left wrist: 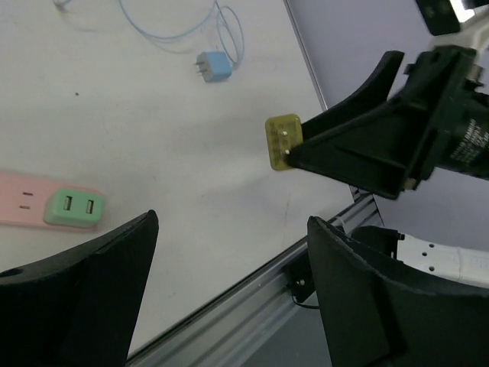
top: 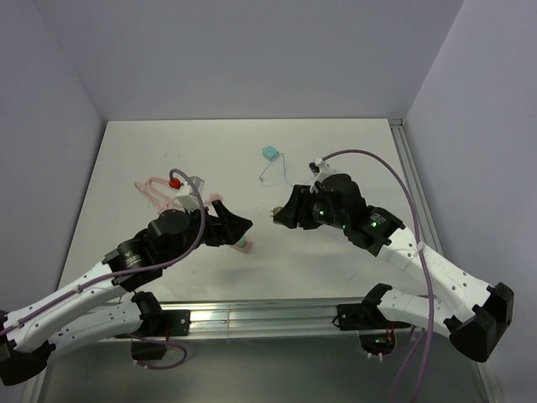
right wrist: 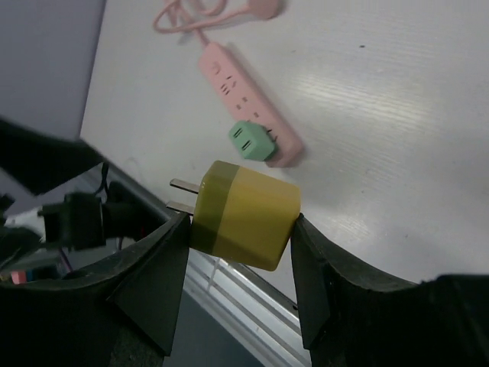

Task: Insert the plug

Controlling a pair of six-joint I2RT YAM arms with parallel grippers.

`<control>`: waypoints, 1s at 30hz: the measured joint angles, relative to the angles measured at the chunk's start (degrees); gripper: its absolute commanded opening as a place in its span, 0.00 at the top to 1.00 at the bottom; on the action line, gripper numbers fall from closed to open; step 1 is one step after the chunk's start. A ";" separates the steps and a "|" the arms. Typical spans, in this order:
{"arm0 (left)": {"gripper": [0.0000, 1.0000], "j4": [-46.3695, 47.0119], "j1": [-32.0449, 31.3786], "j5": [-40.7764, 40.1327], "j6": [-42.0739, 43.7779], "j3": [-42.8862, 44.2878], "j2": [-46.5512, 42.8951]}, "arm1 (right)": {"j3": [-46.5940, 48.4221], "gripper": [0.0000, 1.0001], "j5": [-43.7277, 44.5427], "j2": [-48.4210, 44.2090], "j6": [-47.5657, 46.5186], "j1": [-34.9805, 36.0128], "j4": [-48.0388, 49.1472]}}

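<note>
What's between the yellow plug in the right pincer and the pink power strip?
Right wrist view: only the green USB adapter, plugged into the end of the pink power strip nearest the yellow plug; the rest is bare table.

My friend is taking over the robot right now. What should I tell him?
Left gripper: open, empty.
Right gripper: shut on the yellow plug, prongs showing, off the table.
Pink power strip lies on the table, a green adapter on its end.
Done: plug picked up.
Left: bring it to the strip, push it into a free socket.
</note>
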 measured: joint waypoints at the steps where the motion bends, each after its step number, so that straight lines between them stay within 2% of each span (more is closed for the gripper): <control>1: 0.16 0.68 0.00 0.55 -0.79 -0.02 1.11 | 0.00 1.00 -0.90 -0.66 -1.05 0.85 0.17; 8: 0.17 3.19 0.04 3.52 -3.82 1.49 7.67 | -2.16 1.00 -5.07 -9.01 -10.73 6.16 1.66; 13: 0.18 5.14 0.04 5.81 -5.40 2.03 9.22 | -2.29 1.00 -4.92 -10.08 -16.92 9.75 1.55; 22: 0.24 8.46 0.15 10.84 -6.60 2.84 11.13 | -2.29 1.00 3.04 -7.65 -23.17 19.02 0.66; 30: 0.30 11.08 0.15 16.57 -6.56 1.53 11.56 | -2.29 1.00 7.85 -9.01 -25.16 20.68 1.27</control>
